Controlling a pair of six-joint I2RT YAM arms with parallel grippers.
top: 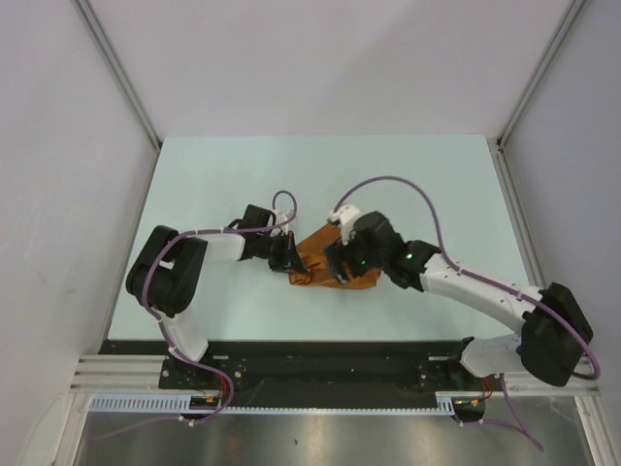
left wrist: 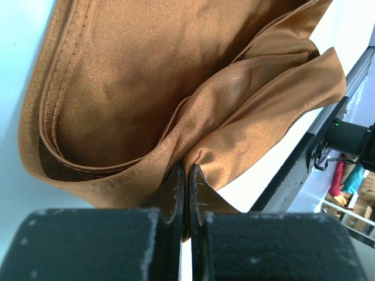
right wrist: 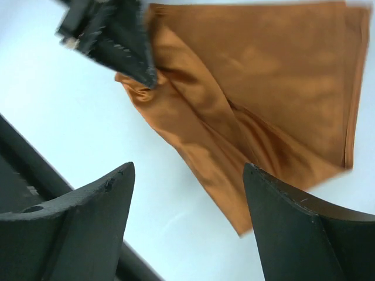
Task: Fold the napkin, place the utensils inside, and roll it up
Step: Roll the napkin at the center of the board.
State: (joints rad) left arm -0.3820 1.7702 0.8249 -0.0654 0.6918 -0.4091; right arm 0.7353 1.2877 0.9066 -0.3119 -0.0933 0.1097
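The rust-orange napkin (top: pixel 320 260) lies folded and rumpled on the table between both arms. My left gripper (top: pixel 287 256) is shut on a bunched edge of the napkin (left wrist: pixel 146 76), and the cloth puckers where its tips (left wrist: pixel 186 171) meet. The right wrist view shows the left gripper (right wrist: pixel 126 44) pinching the napkin's (right wrist: pixel 263 88) left corner. My right gripper (top: pixel 342 266) hovers over the napkin's near right part. It is open (right wrist: pixel 188 170), with bare table and the napkin's lower corner between its fingers. The utensils are out of view.
The pale blue table (top: pixel 243 184) spreads on all sides of the napkin. A black rail (top: pixel 320 359) runs along the near edge, also seen as a dark rail (left wrist: pixel 293 170) from the left wrist. White walls enclose the far and side edges.
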